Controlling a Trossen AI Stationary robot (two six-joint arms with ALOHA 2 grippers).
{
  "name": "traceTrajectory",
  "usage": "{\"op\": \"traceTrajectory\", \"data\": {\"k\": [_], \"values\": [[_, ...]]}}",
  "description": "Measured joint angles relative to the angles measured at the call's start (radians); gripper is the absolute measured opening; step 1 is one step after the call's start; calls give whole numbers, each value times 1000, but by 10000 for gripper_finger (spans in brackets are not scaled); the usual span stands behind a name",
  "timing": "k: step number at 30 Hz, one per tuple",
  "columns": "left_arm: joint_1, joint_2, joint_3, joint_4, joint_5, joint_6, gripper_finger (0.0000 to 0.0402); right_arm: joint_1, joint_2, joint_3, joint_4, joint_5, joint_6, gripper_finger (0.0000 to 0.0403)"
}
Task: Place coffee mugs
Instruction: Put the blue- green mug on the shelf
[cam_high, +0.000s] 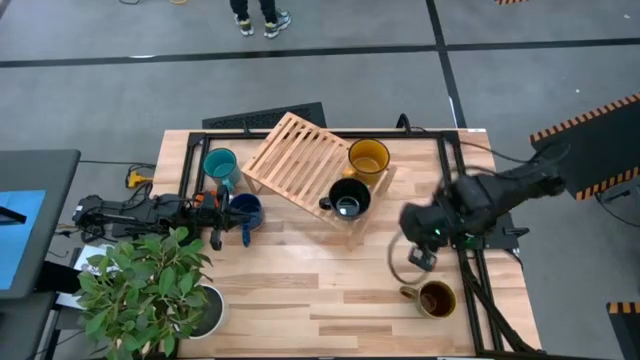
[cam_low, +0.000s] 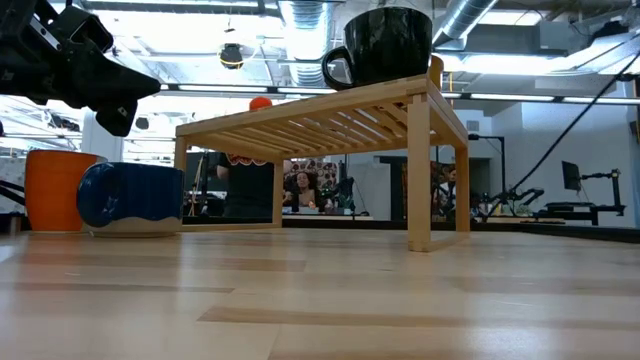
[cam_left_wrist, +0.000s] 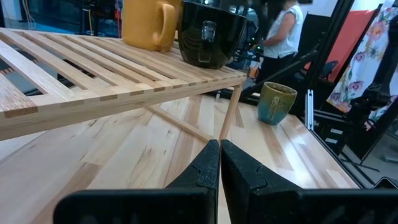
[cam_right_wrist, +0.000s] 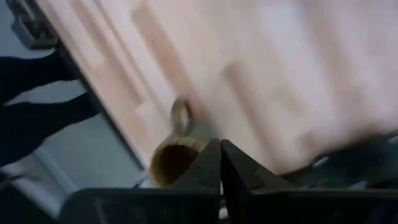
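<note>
left gripper (cam_left_wrist: 219, 163): fingers pressed together, nothing between them. It sits well above the table (cam_high: 330, 300), just off the rack's edge.
right gripper (cam_right_wrist: 220, 167): fingers also pinched together on nothing, hanging above the table's right side.
brown-olive mug (cam_high: 432, 298): standing on bare wood right below the right fingertips, not touched (the wrist camera shows its rim and handle just past the tips).
wooden rack (cam_high: 300, 160): slatted, set at an angle, ahead of the left fingers.
black mug (cam_high: 348, 198): up on the rack, near its corner.
yellow mug (cam_high: 368, 158): on the rack too, just behind the black one.
dark blue mug (cam_high: 245, 212): on the table close beside the left arm.
teal mug (cam_high: 220, 164): near the rack's far-left side.
orange mug (cam_low: 55, 188): touching or just behind the blue one in the low view, can't tell which.
plant (cam_high: 150, 290): leafy thing in a white pot, front-left corner.
</note>
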Motion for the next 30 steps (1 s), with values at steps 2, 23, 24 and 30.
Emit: {"op": "traceTrajectory", "data": {"k": [2,23,24,30], "values": [[0,0,0,0,0,0,0,56,-55,-122,95,-62,130,19],[0,0,0,0,0,0,0,381,224,-328,387,-149,565,19],[0,0,0,0,0,0,0,380,238,-328,392,-148,558,18],[0,0,0,0,0,0,0,375,288,-328,393,-97,532,19]]}}
